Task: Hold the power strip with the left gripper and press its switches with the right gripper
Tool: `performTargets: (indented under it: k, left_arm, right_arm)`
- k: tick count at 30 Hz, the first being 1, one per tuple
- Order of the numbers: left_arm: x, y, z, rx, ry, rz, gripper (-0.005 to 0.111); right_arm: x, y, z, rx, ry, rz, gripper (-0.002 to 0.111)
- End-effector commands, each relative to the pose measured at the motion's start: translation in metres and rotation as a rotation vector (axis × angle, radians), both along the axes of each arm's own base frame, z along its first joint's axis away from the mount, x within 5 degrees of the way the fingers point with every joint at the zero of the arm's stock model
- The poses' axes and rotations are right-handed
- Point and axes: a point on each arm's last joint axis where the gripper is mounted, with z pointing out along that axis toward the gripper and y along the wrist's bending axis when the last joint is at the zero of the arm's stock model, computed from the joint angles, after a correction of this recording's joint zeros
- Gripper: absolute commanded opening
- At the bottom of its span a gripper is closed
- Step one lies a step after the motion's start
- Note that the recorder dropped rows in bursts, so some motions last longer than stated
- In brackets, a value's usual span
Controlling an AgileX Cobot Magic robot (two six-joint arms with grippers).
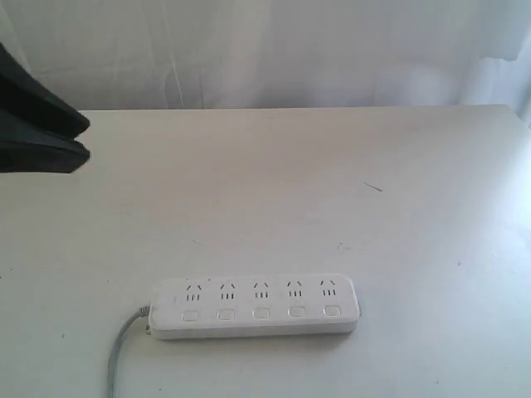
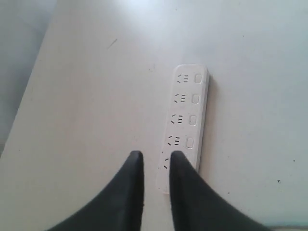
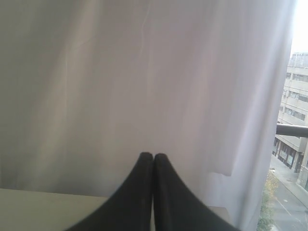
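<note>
A long white plastic power strip (image 1: 253,307) with rounded edges lies flat on the white tabletop (image 1: 332,182), in the lower middle of the exterior view. Its row of five small white rounded-rectangle switches (image 1: 261,313) runs along the side nearest the camera, and its grey cord (image 1: 123,348) leaves the left-hand end. The left end effector (image 2: 156,158), a black two-fingered claw, looks down along the length of the strip. Its jaws stand a little apart, with a narrow gap and nothing between them. The near end of the strip lies just at the fingertips in the left wrist view, where one black finger (image 2: 185,192) covers that end. In the exterior view only a black wedge-shaped part of the left arm (image 1: 37,137) shows at the left edge, well apart from the strip, so the left end effector has no hold on it. The right end effector (image 3: 153,157), also black, has its two fingers pressed together tip to tip with nothing in them. It faces a white curtain (image 3: 120,72), with only a sliver of tabletop at the edge of its view.
</note>
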Motion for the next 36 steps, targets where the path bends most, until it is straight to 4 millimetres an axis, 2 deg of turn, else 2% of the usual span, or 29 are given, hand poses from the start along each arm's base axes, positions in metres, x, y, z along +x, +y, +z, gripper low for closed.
performTargets:
  k: [1,2,9,12,18,23,36]
  left_arm:
    - [-0.027,0.01,0.001,-0.076,0.009,-0.025,0.005]
    - [-0.031,0.012,0.0,-0.084,0.006,-0.031,0.0]
    - [-0.058,0.024,-0.012,-0.216,-0.013,-0.037,0.0]
    - [-0.064,0.026,-0.025,-0.283,-0.005,-0.027,0.0]
    - [-0.065,0.026,-0.065,-0.352,0.036,0.016,0.0]
    - [-0.064,0.027,-0.084,-0.438,0.022,0.065,0.0]
    - [-0.064,0.028,-0.088,-0.476,0.008,0.085,0.0]
  right_arm:
    - [-0.004,-0.003,0.002,0.0,-0.02,0.003,0.0]
    - [-0.005,-0.005,0.002,0.005,-0.025,-0.004,0.0]
    - [-0.016,-0.021,0.007,0.041,-0.074,-0.059,0.0]
    - [-0.024,-0.032,0.01,0.061,-0.104,-0.121,0.0]
    - [-0.043,-0.051,0.014,0.102,-0.174,-0.239,0.0]
    - [-0.06,-0.063,0.017,0.129,-0.232,-0.315,0.0]
    - [-0.064,-0.064,0.017,0.135,-0.245,-0.317,0.0]
